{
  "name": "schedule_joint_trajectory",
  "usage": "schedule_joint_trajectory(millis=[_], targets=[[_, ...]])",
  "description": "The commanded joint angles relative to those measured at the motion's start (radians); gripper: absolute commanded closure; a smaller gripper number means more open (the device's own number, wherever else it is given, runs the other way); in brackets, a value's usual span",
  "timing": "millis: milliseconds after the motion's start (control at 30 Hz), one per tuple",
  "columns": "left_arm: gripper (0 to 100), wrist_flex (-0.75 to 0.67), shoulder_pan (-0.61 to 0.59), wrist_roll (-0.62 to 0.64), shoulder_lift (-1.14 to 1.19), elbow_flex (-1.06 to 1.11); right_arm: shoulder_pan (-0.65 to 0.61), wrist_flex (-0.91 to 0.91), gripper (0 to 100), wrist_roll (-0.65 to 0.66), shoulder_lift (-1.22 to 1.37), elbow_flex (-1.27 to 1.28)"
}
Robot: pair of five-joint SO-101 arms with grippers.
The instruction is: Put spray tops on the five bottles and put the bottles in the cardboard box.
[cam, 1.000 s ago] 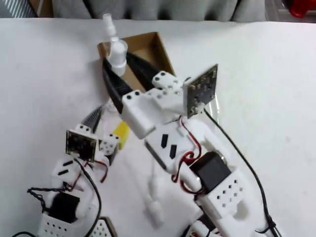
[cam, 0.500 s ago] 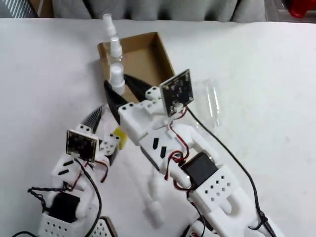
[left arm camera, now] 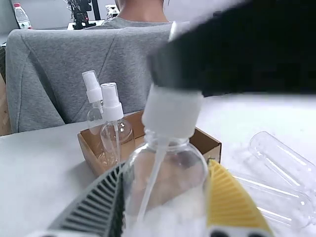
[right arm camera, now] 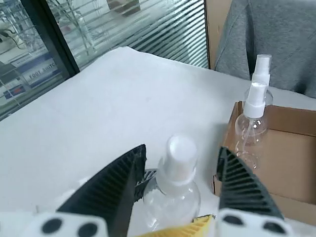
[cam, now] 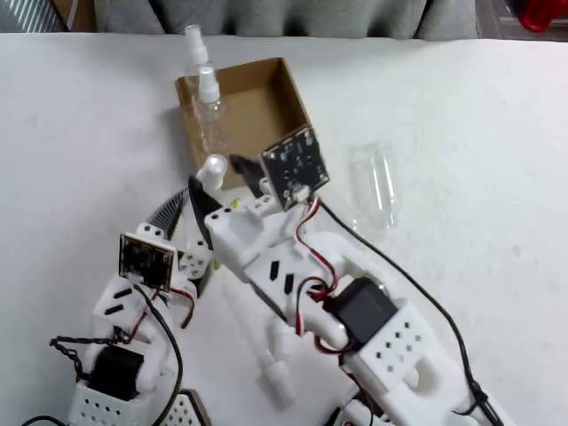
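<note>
Of five bottles, one held bottle stands gripped in the left pincer, its spray top between the wide-spread right pincer, two capped bottles in the cardboard box just beyond, and two topless bottles lying aside on the desk.

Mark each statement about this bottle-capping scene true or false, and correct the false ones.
1. Two capped bottles stand in the cardboard box. True.
2. The left gripper grips the held bottle. True.
3. The right gripper has its fingers clamped on the spray top. False: they sit apart on either side of it.
4. The uncapped bottles lie inside the box. False: they lie on the table beside it.
</note>
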Motion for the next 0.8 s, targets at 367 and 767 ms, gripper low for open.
schedule_joint_trajectory(millis=[367, 767], targets=[[98, -0.035, -0.002, 0.011, -0.019, 0.012, 0.142, 0.249, 86.7, -0.009, 0.001, -0.362], [98, -0.078, 0.004, 0.006, -0.019, 0.040, 0.249, 0.031, 93.6, -0.003, -0.001, 0.040]])
